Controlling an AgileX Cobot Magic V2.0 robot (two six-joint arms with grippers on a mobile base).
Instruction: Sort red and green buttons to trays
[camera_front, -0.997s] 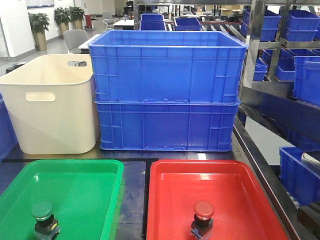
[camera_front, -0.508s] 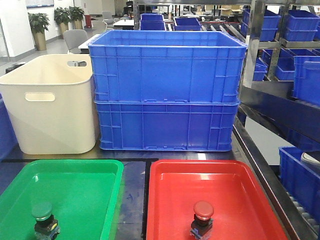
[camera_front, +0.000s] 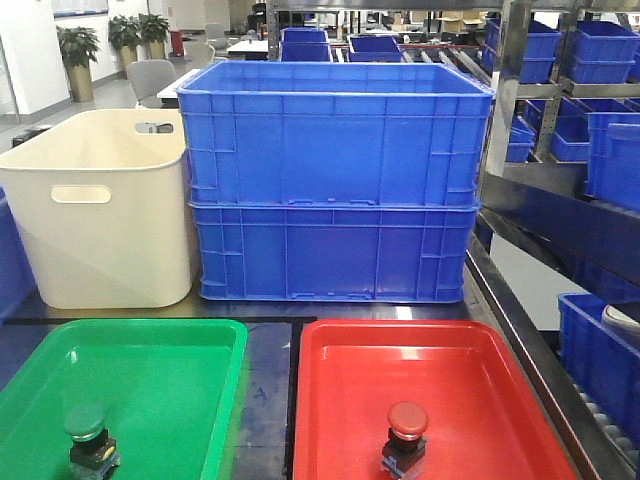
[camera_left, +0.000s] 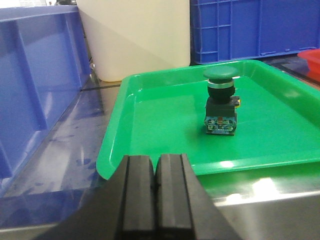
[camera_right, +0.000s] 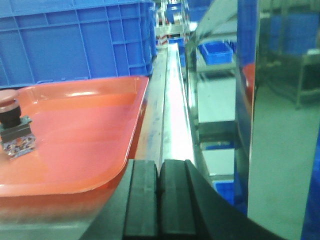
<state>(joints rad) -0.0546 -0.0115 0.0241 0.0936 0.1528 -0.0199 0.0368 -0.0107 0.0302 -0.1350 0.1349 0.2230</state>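
The green button (camera_front: 88, 432) stands upright on its black body in the green tray (camera_front: 150, 370). The red button (camera_front: 405, 432) stands upright in the red tray (camera_front: 430, 370). In the left wrist view the green button (camera_left: 220, 102) stands mid-tray, and my left gripper (camera_left: 155, 165) is shut and empty just outside the green tray's near left corner (camera_left: 107, 160). In the right wrist view the red button (camera_right: 11, 127) is at the far left in the red tray (camera_right: 85, 130). My right gripper (camera_right: 159, 170) is shut and empty outside that tray's near right corner. Neither gripper shows in the front view.
Two stacked blue crates (camera_front: 335, 180) and a cream handled bin (camera_front: 100, 205) stand behind the trays. Another blue crate (camera_left: 35, 85) is left of the green tray. The table's metal edge rail (camera_right: 172, 110) runs right of the red tray, with shelves of blue bins (camera_front: 600, 120) beyond.
Something dark at the lower right edge of the front view has gone out of frame. The buttons and trays have not moved.
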